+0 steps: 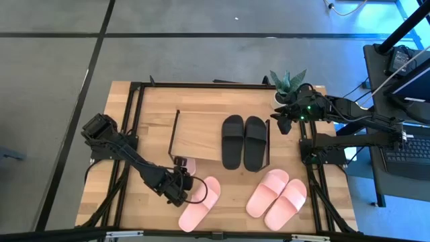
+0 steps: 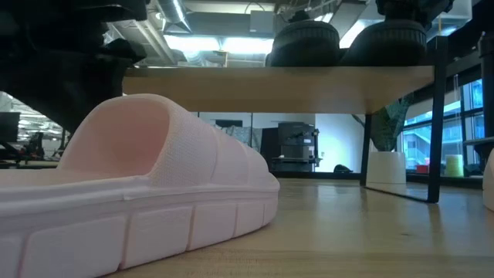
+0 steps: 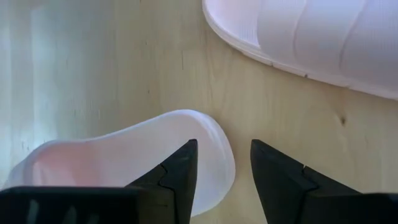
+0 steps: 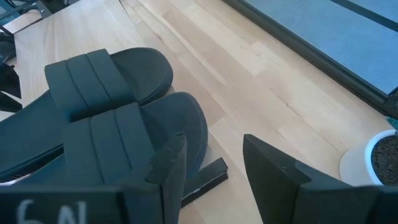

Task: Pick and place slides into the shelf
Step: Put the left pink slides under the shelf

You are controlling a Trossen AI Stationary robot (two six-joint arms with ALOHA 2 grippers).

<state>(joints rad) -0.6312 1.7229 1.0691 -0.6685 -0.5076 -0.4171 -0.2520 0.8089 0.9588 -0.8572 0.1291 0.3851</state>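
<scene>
**Left gripper [image 3: 224, 177] half over a slide's rim: weak pinch, likely slip**

Hovers low at the near left of the desk [image 1: 235, 189], fingers apart and closed on nothing. Has one finger above the rounded end of a pink slide [image 3: 112, 155], the other over bare wood just beside it. Hard to tell from the wrist view whether that first finger touches the slide or only hangs above it.

Risks from here:

- Closing now would catch only the thin rim of the sole. Could squirt the soft slide out sideways, or lift it crooked and drop it on the way.
- Pushing down first could nudge it into the second pink slide [image 3: 323, 37] lying close by to the right and shove that one askew.
- Carrying toward the shelf [image 1: 198, 134], just beyond on the far side, means clearing a low board and thin wire legs. Could clip the near edge if the slide dangles.
- Setting down on top leaves free room only on the left of the board, with the black pair [image 1: 244, 141] already on the right half. Might bump them if placed too far right.

Also worth noting: another pink pair [image 1: 277, 198] waiting at the near right, untouched. Right gripper [image 4: 214, 174] parked at the far right by the plant [image 1: 287, 82], fingers apart and empty, facing the black pair. Could knock that pair if swung left without rising.
</scene>
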